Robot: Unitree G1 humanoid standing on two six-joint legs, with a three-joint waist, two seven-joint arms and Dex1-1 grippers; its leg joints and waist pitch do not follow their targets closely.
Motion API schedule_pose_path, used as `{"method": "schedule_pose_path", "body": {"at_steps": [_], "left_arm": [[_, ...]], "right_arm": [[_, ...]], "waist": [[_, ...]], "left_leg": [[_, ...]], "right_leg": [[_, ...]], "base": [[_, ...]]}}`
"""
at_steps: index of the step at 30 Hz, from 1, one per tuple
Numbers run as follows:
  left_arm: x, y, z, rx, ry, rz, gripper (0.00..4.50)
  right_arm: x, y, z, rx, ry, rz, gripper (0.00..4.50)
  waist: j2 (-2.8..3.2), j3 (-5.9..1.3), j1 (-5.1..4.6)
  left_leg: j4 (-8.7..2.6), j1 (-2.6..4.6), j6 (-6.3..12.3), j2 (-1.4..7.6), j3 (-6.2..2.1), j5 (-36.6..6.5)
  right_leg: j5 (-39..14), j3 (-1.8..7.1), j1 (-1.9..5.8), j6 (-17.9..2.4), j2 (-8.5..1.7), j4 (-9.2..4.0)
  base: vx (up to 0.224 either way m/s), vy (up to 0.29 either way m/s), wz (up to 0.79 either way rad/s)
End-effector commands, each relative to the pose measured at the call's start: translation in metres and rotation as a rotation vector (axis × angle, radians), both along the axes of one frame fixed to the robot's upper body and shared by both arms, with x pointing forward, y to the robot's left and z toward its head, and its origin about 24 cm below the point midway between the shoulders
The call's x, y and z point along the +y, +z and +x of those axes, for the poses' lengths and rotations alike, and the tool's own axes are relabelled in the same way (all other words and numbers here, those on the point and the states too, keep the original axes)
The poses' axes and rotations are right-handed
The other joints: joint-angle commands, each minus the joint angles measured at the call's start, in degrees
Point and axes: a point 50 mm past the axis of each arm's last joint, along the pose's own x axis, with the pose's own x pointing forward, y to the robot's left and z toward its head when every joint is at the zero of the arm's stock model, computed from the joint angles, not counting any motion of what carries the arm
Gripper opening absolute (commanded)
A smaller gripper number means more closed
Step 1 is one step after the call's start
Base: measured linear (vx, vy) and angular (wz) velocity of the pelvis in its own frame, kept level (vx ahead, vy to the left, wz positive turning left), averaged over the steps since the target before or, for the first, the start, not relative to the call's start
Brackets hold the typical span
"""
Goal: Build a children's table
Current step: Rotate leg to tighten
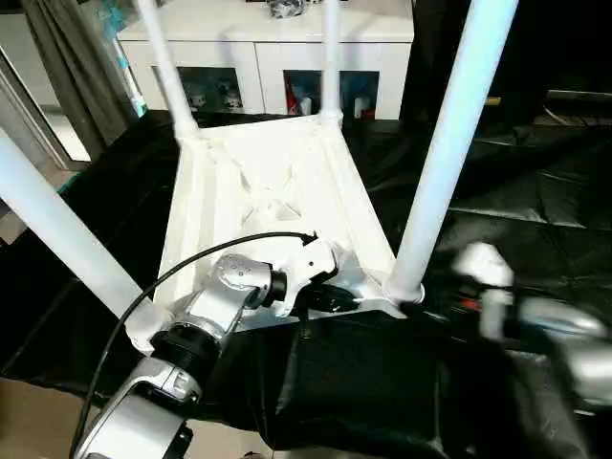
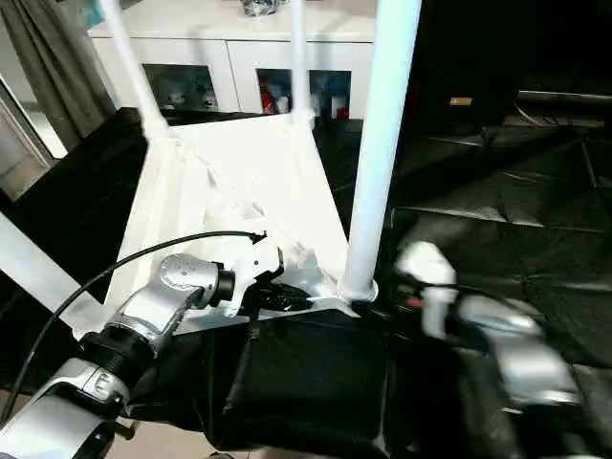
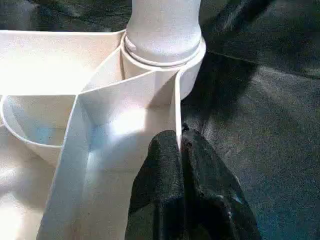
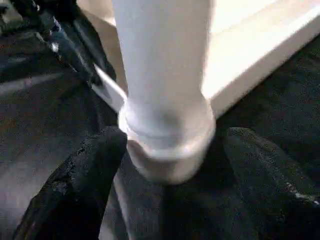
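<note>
Spread across a big table draped in black cloth [image 1: 535, 182], with a white cabinet [image 1: 268, 57] behind. On that cloth, lying upside down, the children's table [image 1: 277, 191]: ribbed underside up, all four legs standing in their corner sockets and pointing toward the ceiling. Inverted, by the look of it, so that legs could be pushed down into the sockets from above.

Nearest and on the right, the near right leg [image 1: 449, 143], seated in its socket [image 3: 165, 55] at the corner closest to the robot. Reads as fully assembled or very nearly so; perhaps a last check of that leg's seating.

At the near edge of the top, the left gripper [image 1: 335, 298], closed down tight on the thin rim [image 3: 178, 120] just beside that socket, one finger [image 3: 160, 180] inside the rim and one outside. Probably pinned there to steady the top against tipping or sliding.

On the other side of the same corner, the right gripper [image 4: 165, 165], spread wide and holding nothing, a finger [image 4: 75, 185] on either side of the socket base, close to it but not clamping. Arm blurred in the head views.
</note>
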Motion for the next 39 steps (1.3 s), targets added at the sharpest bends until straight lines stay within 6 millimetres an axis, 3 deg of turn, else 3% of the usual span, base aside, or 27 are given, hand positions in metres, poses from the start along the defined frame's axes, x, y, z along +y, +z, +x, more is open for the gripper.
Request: {"method": "schedule_pose_path", "body": {"at_steps": [1, 6, 8, 13, 17, 20, 23, 27, 28, 29, 30, 31, 32, 33, 35, 36, 37, 38, 39], "left_arm": [[-0.005, 0.009, 0.000, -0.035, -0.061, -0.026, 0.00], [-0.003, 0.008, -0.002, -0.036, -0.068, -0.028, 0.00], [-0.002, 0.008, -0.003, -0.034, -0.069, -0.027, 0.00], [-0.002, 0.008, -0.002, -0.051, -0.072, -0.018, 0.00], [-0.005, 0.013, 0.005, -0.084, -0.001, -0.050, 0.00], [-0.005, 0.018, 0.005, -0.062, 0.015, -0.087, 0.56], [-0.001, 0.025, 0.000, -0.062, 0.045, -0.139, 0.61], [0.008, 0.028, -0.010, -0.066, 0.106, -0.191, 0.99], [0.015, 0.028, -0.016, -0.065, 0.157, -0.209, 1.06], [0.018, 0.028, -0.019, -0.066, 0.181, -0.215, 1.31], [0.022, 0.027, -0.024, -0.063, 0.202, -0.220, 1.37], [0.025, 0.027, -0.027, -0.059, 0.216, -0.224, 1.37], [0.030, 0.025, -0.035, -0.045, 0.238, -0.232, 1.52], [0.033, 0.025, -0.041, -0.036, 0.252, -0.237, 1.64], [0.040, 0.023, -0.053, -0.028, 0.299, -0.253, 1.80], [0.042, 0.023, -0.056, -0.027, 0.311, -0.256, 1.80], [0.046, 0.021, -0.062, -0.021, 0.336, -0.259, 1.86], [0.050, 0.019, -0.067, -0.013, 0.366, -0.258, 1.96], [0.053, 0.017, -0.074, -0.003, 0.389, -0.257, 2.11]], "right_arm": [[-0.002, 0.010, 0.000, -0.034, 0.012, 0.012, 3.58], [0.001, 0.013, -0.007, -0.018, 0.071, 0.027, 3.58], [0.003, 0.013, -0.009, -0.012, 0.086, 0.031, 3.58], [0.008, 0.012, -0.013, 0.000, 0.121, 0.050, 3.58], [0.018, 0.014, -0.019, 0.030, 0.175, 0.101, 3.58], [0.026, 0.014, -0.023, 0.051, 0.215, 0.121, 3.70], [0.032, 0.011, -0.027, 0.072, 0.242, 0.130, 3.70], [0.038, 0.010, -0.029, 0.077, 0.245, 0.152, 3.70], [0.044, 0.010, -0.028, 0.068, 0.246, 0.165, 3.70], [0.047, 0.010, -0.027, 0.062, 0.245, 0.171, 3.70], [0.050, 0.009, -0.025, 0.043, 0.235, 0.174, 3.70], [0.053, 0.009, -0.023, 0.029, 0.226, 0.175, 3.70], [0.058, 0.008, -0.018, 0.006, 0.199, 0.174, 3.70], [0.062, 0.007, -0.015, -0.006, 0.182, 0.173, 3.70], [0.066, 0.003, -0.003, -0.038, 0.087, 0.150, 3.70], [0.067, 0.002, 0.000, -0.044, 0.062, 0.146, 3.70], [0.068, 0.001, 0.006, -0.050, 0.014, 0.145, 3.70], [0.070, -0.001, 0.011, -0.053, -0.032, 0.148, 3.70], [0.071, -0.001, 0.015, -0.062, -0.070, 0.151, 3.70]], "waist": [[-1.59, -3.48, -0.01], [-1.19, -3.59, 0.10], [-1.33, -3.59, 0.27], [-1.18, -3.52, 0.59], [-1.21, -3.62, 1.16], [-1.30, -3.64, 1.21], [-1.33, -3.49, 1.20], [-1.38, -3.23, 0.94], [-1.82, -3.33, 0.90], [-1.38, -3.30, 0.54], [-1.60, -3.26, 0.36], [-1.43, -3.24, 0.24], [-1.80, -3.18, 0.21], [-1.56, -3.06, -0.12], [-1.57, -2.12, -0.68], [-1.41, -2.32, -0.83], [-1.72, -1.43, -1.55], [-1.58, -1.55, -1.73], [-1.74, -1.17, -2.22]], "left_leg": [[-3.54, 0.87, 6.55, 3.23, -1.42, -11.49], [-3.42, 0.79, 7.75, 3.33, -1.50, -10.39], [-3.39, 0.76, 7.94, 3.29, -1.48, -10.26], [-3.57, 0.92, 6.87, 3.38, -1.52, -11.51], [-3.49, 1.00, 7.20, 3.54, -1.56, -10.36], [-3.39, 0.78, 7.47, 3.37, -1.53, -10.02], [-3.61, 0.76, 6.79, 3.47, -1.58, -11.22], [-3.80, 0.80, 6.31, 3.46, -1.54, -12.00], [-3.81, 0.76, 6.16, 3.57, -1.57, -11.85], [-3.89, 0.69, 6.16, 3.59, -1.65, -11.50], [-3.86, 0.74, 6.18, 3.49, -1.56, -11.82], [-3.95, 0.66, 5.87, 3.46, -1.63, -11.56], [-4.00, 0.79, 5.63, 3.57, -1.60, -11.79], [-4.24, 0.54, 5.24, 3.50, -1.71, -11.87], [-4.76, 0.81, 3.88, 3.51, -1.67, -15.22], [-4.71, 0.99, 3.02, 3.66, -1.81, -16.00], [-5.19, 0.61, 2.05, 3.38, -1.94, -18.68], [-5.22, 0.96, 1.32, 3.38, -1.94, -19.76], [-5.31, 1.07, 0.46, 3.43, -2.07, -21.43]], "right_leg": [[-10.69, 2.06, 2.58, -13.81, -3.47, -4.32], [-8.70, 1.90, 2.50, -14.15, -3.37, -4.07], [-8.29, 1.89, 2.52, -14.18, -3.40, -4.09], [-10.02, 1.94, 2.42, -13.87, -3.41, -4.24], [-8.06, 2.04, 2.42, -13.91, -3.40, -4.03], [-7.62, 1.97, 2.48, -13.96, -3.48, -3.95], [-10.42, 1.93, 2.46, -13.88, -3.65, -4.17], [-12.74, 2.06, 2.19, -13.09, -3.37, -4.33], [-12.49, 2.09, 2.35, -13.05, -3.47, -4.14], [-12.75, 2.04, 2.15, -12.65, -3.43, -4.12], [-13.50, 2.05, 2.03, -12.46, -3.34, -4.36], [-13.85, 2.08, 2.00, -12.17, -3.26, -4.35], [-14.24, 2.10, 1.86, -12.02, -3.24, -4.38], [-14.60, 2.07, 1.94, -11.87, -3.24, -4.27], [-18.60, 2.23, 1.32, -10.92, -3.00, -4.91], [-18.66, 2.24, 1.30, -11.22, -3.14, -4.54], [-22.39, 2.19, 1.13, -10.23, -3.03, -4.91], [-23.34, 2.26, 1.04, -9.84, -2.98, -5.05], [-24.18, 2.48, 0.67, -9.42, -2.95, -5.08]], "base": [[0.000, 0.000, 0.00], [0.000, 0.000, 0.00], [0.000, 0.000, 0.00], [0.000, 0.000, 0.00], [0.000, 0.000, 0.00], [0.000, 0.000, 0.00], [0.000, 0.000, 0.00], [0.000, 0.000, 0.00], [0.000, 0.000, 0.00], [0.000, 0.000, 0.00], [0.000, 0.000, 0.00], [0.000, 0.000, 0.00], [0.000, 0.000, 0.00], [0.000, 0.000, 0.00], [0.000, 0.000, 0.00], [0.000, 0.000, 0.00], [0.000, 0.000, 0.00], [0.000, 0.000, 0.00], [0.000, 0.000, 0.00]]}}
